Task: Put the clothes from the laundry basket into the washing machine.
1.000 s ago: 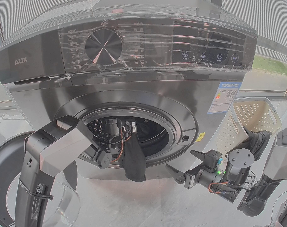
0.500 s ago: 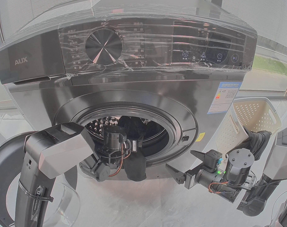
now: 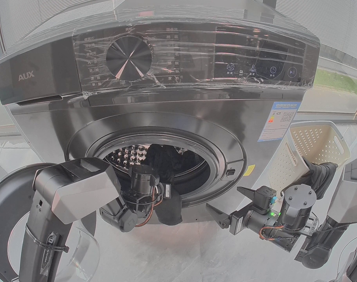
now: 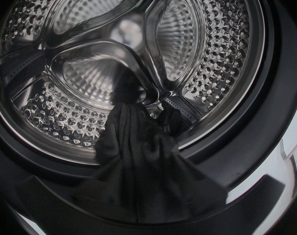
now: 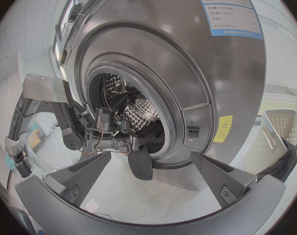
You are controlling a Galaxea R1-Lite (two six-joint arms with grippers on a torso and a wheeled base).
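Garment [image 3: 168, 210], black, lay draped across the lower lip of the washing machine [image 3: 178, 110] opening: one part bunched inside on the perforated drum [image 4: 89, 49], the other hanging down outside over the front panel. Machine door [image 3: 6, 200] stood swung open at the robot's left.

Left gripper [image 3: 163, 190] sat at the bottom edge of the opening, right against the draped garment; could not tell whether it clasped the cloth or had let go.

Right gripper [image 3: 224, 199] hovered low in front of the machine, to the right of the opening, jaws spread wide with nothing between them, well apart from the garment.

Laundry basket [image 3: 323, 138], cream and perforated, stood tilted at the machine's right side. A second dark cloth [image 3: 319, 175] hung over its lower rim.
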